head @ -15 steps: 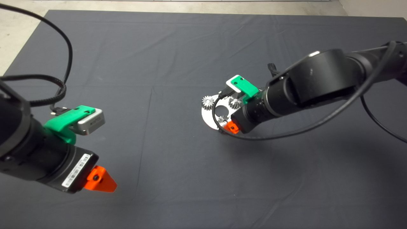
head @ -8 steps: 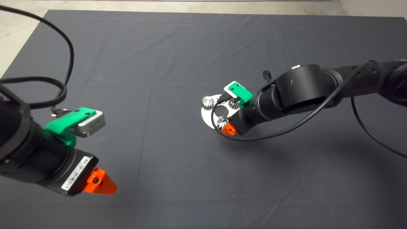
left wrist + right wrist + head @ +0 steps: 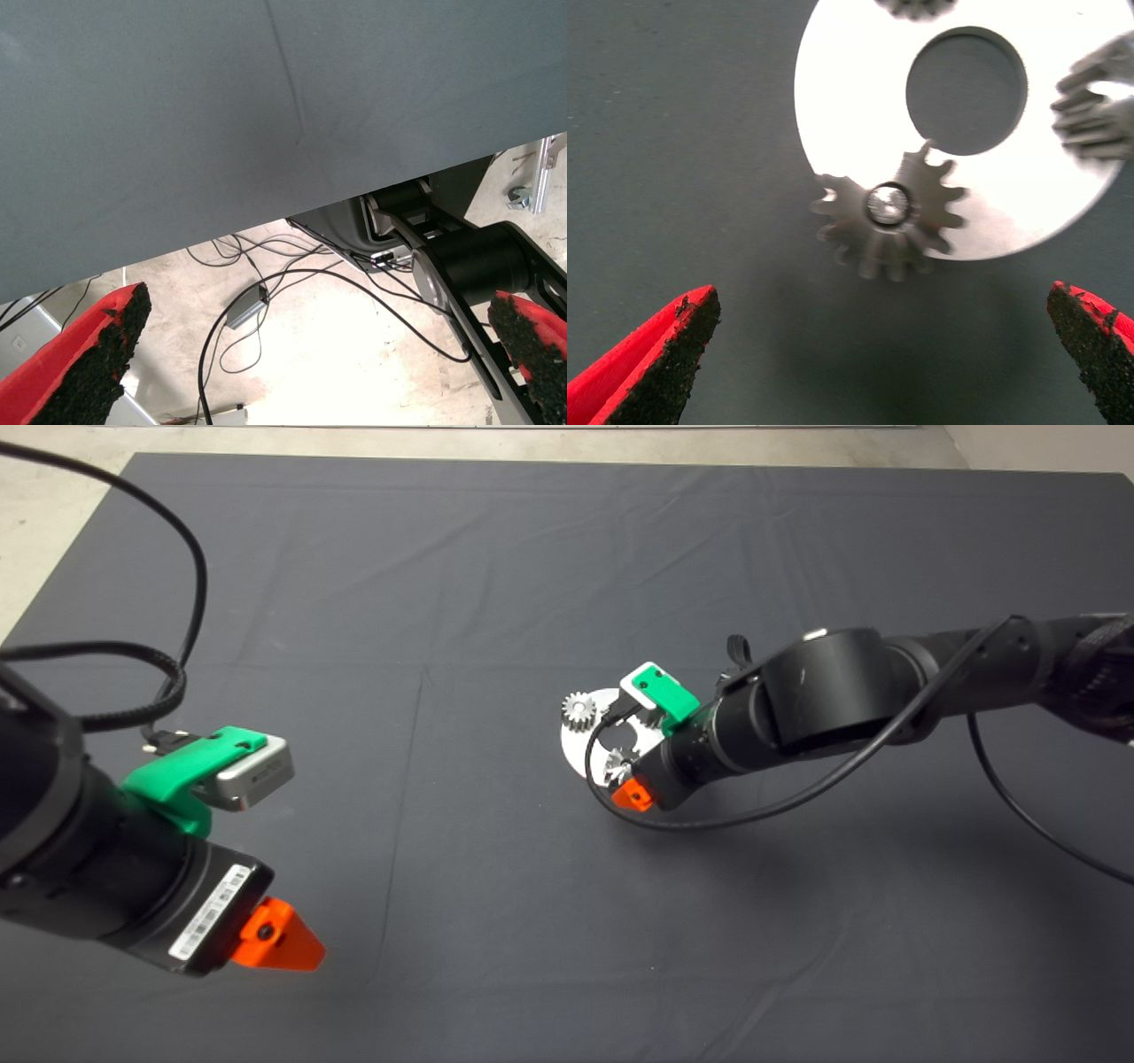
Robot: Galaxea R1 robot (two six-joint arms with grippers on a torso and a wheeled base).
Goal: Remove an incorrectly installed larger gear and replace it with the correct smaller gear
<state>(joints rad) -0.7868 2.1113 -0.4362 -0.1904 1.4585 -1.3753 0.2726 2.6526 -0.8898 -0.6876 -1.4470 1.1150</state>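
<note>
A dark mat (image 3: 496, 584) carries a round silver plate (image 3: 850, 106) with gears on pegs. The right gripper (image 3: 886, 354) hangs over its near edge, fingers spread wide around a gear (image 3: 888, 215) on a peg. The left gripper (image 3: 310, 363) waits open at the mat's lower left.

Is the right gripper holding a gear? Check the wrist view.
No: the right gripper's fingers stand wide apart, with the gear still on the plate.
</note>
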